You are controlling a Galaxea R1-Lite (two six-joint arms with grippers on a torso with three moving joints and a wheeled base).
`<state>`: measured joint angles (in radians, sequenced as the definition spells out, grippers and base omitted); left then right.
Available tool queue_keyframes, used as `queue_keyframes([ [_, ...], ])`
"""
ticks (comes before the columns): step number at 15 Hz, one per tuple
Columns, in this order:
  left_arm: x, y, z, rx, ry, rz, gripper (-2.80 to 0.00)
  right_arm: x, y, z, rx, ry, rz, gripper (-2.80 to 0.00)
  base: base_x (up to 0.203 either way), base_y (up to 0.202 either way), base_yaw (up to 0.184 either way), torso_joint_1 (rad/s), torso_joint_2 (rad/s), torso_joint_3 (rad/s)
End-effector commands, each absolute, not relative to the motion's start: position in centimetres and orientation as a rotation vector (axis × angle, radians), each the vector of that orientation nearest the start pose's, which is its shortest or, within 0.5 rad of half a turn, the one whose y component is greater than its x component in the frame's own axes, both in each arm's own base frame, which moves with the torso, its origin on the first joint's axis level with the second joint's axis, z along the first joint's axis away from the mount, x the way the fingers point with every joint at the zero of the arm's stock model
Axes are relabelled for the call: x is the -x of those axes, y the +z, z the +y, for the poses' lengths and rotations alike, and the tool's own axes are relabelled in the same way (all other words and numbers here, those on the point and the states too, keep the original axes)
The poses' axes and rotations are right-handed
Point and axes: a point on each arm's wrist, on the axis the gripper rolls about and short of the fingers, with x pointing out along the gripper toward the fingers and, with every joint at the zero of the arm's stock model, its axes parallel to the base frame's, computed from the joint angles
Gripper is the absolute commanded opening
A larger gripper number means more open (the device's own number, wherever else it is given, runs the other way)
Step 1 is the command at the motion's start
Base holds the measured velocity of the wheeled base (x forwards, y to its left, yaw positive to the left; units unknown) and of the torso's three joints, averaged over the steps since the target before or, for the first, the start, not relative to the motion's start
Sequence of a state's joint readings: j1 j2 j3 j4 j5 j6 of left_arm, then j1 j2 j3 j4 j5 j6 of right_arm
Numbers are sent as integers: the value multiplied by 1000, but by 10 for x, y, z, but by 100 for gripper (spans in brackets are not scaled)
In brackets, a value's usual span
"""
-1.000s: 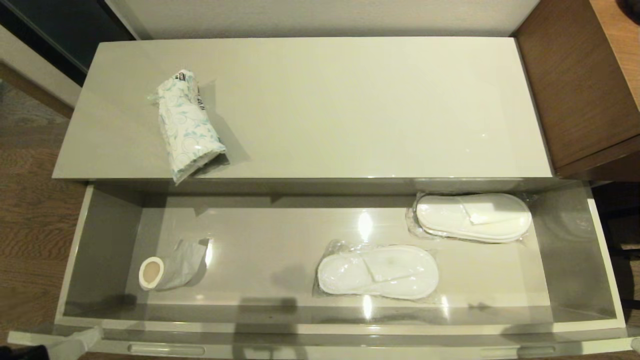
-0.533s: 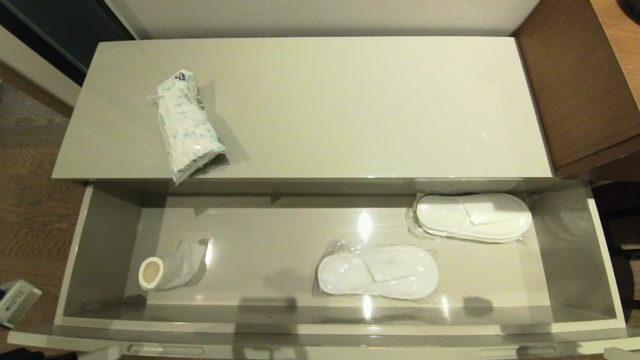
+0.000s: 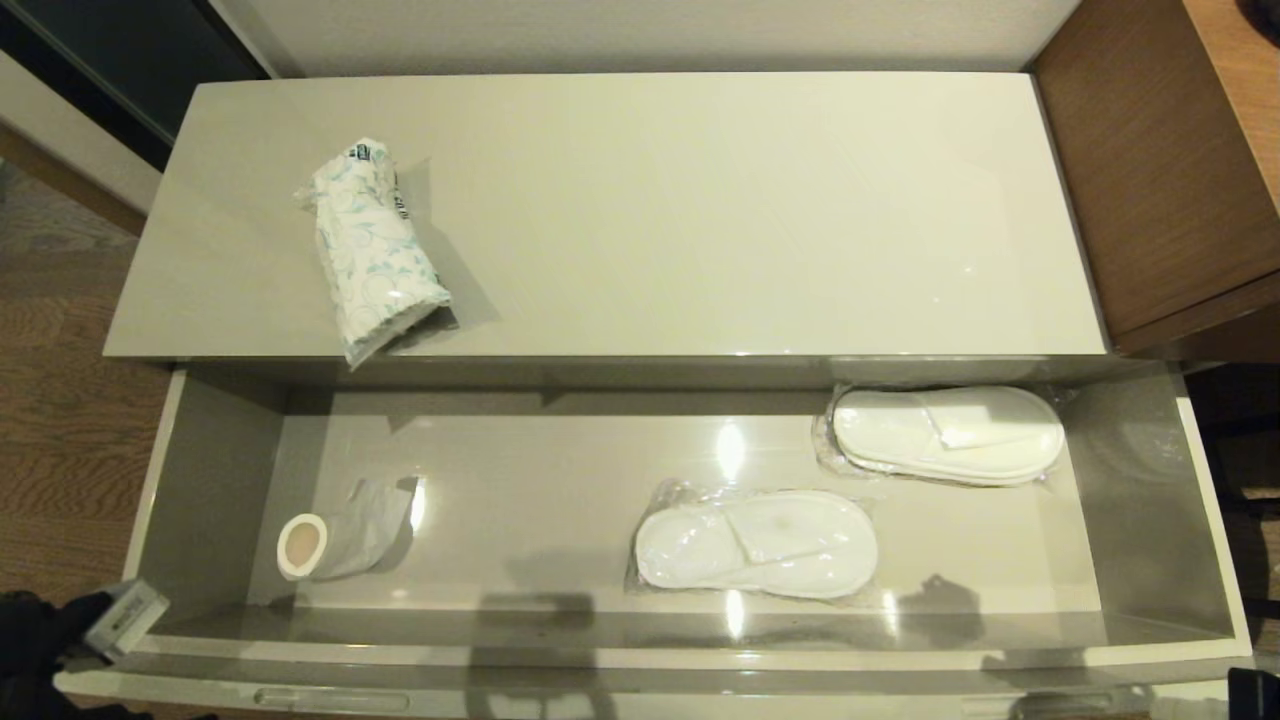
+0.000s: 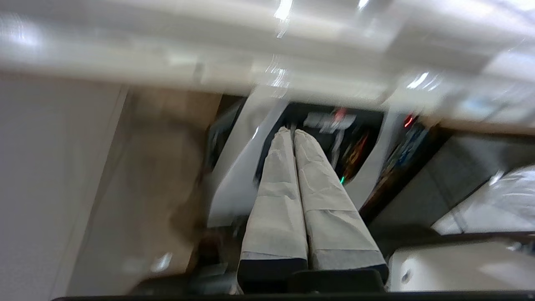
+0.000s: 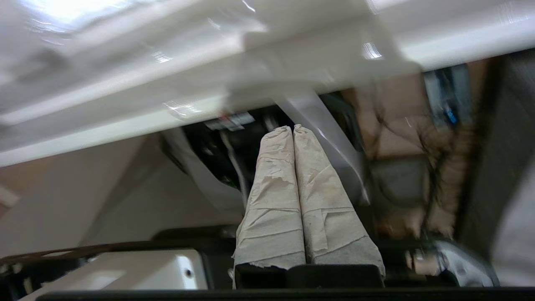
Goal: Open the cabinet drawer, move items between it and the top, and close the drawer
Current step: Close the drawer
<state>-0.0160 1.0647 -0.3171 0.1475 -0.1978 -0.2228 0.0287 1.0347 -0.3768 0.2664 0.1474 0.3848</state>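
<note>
Standing fully open, the cabinet drawer (image 3: 690, 655) awaits closing; the tissue pack (image 3: 373, 250) lies at ten o'clock on the top (image 3: 720, 200). Left gripper (image 4: 292, 133) and right gripper (image 5: 292, 129) have fingers pressed together, empty.

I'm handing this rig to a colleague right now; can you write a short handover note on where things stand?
Left gripper: shut, empty, low by the drawer's front left corner.
Right gripper: shut, empty, low under the drawer front near its right end.
Wide shallow cream-fronted cabinet drawer: pulled fully open.
White, blue-swirled plastic-wrapped tissue pack: lying on the glossy cream cabinet top, left side, near its front edge.
In the drawer: two plastic-wrapped pairs of white slippers and a small wrapped white roll at left.
Done: drawer opened.
Left: item transfers, as far as the views show; closing the drawer.
</note>
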Motion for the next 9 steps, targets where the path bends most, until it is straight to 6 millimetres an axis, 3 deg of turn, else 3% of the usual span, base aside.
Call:
queue_keyframes([
  [1,-98,114,-8,269,-94,971,-280,-92,125,6,-436,-34,959,-280,0,0,0,0,0,0],
  [4,-98,108,-10,260,-108,1016,-280,-94,123,7,-434,-36,984,-280,0,0,0,0,0,0],
  [9,-119,100,-11,268,-77,1107,-280,-103,122,10,-444,-34,1034,-280,0,0,0,0,0,0],
])
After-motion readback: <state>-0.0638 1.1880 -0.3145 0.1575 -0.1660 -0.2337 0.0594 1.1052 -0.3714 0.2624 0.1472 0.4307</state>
